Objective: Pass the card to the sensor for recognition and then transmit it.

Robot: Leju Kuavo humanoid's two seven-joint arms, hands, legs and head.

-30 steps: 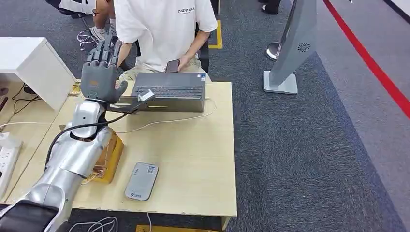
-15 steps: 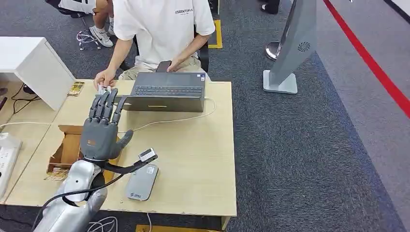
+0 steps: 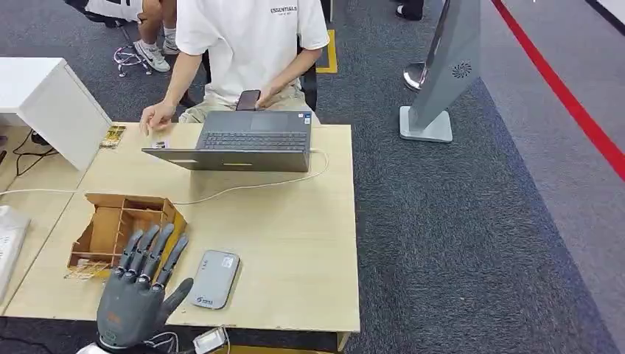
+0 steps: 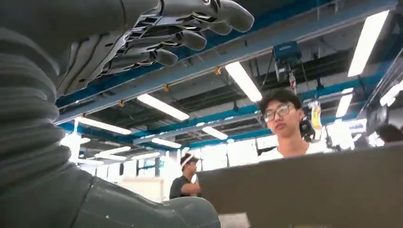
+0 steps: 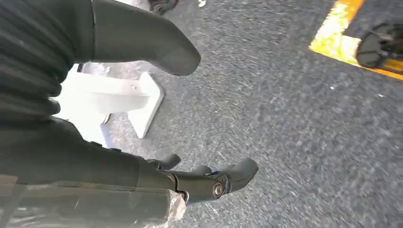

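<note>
While the left hand (image 3: 136,306) hangs at the near edge of the wooden surface (image 3: 295,243), its fingers (image 3: 151,254) are spread apart and straight, pointing away from the robot, and they hold nothing. In the left wrist view the same fingers (image 4: 190,40) fan out against a ceiling of strip lights, with the thumb (image 4: 157,213) apart from them.

Just beside that hand, toward the robot's right, lies the grey sensor (image 3: 214,278), flat near the front edge of the surface. On the other side of the fingers stands an open wooden box (image 3: 121,225) with dividers inside; the fingertips overlap its near corner in the head view, though I cannot tell whether they touch it.

At the far side of the surface sits an open laptop (image 3: 247,144), its back toward the robot, with a white cable (image 3: 280,179) running from its right side across the wood. A person in a white shirt (image 3: 247,44) sits behind the laptop, one hand holding a phone (image 3: 248,99) and the other hand (image 3: 157,116) resting on the surface next to a small pale card (image 3: 160,144) by the laptop's left corner, well apart from the robot's hand. A white cabinet (image 3: 51,103) stands to the left, and a grey stand (image 3: 446,74) rises from the carpet to the right.

The right hand (image 5: 142,114) hangs over grey carpet, fingers (image 5: 228,178) loosely bent and apart from the thumb (image 5: 147,45), with nothing in them.
</note>
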